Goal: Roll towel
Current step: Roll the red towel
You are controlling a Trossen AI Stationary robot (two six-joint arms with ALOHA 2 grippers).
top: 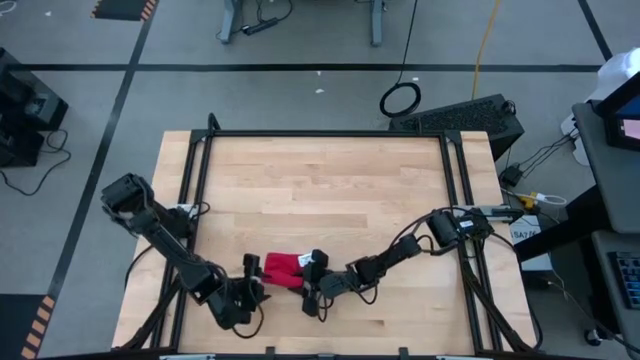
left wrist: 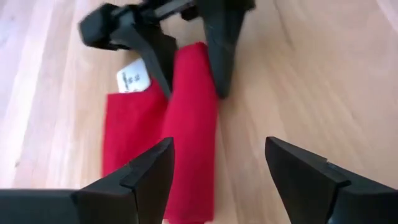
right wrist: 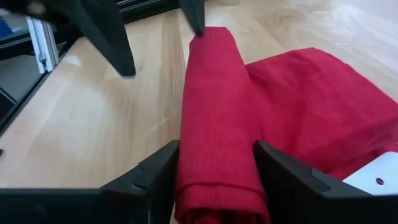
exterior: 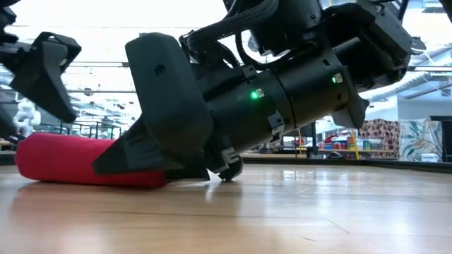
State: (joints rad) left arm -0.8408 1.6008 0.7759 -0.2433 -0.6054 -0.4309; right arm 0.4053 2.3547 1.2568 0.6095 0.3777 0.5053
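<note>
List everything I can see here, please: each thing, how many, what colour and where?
towel: one, bright red, partly rolled, near the table's front edge between the two grippers
tag: one, white, on the towel's flat part
table: one, light wood with a dark frame, under both arms
cable loop: one, black, on the grey floor beyond the table
left gripper: one, dark, fingers open, at the towel's end without gripping it
right gripper: one, dark, a finger on each side of the rolled part at the towel's other end

Left hand [left wrist: 217, 171] part open, low; right hand [right wrist: 214, 171] fingers parted, low.
</note>
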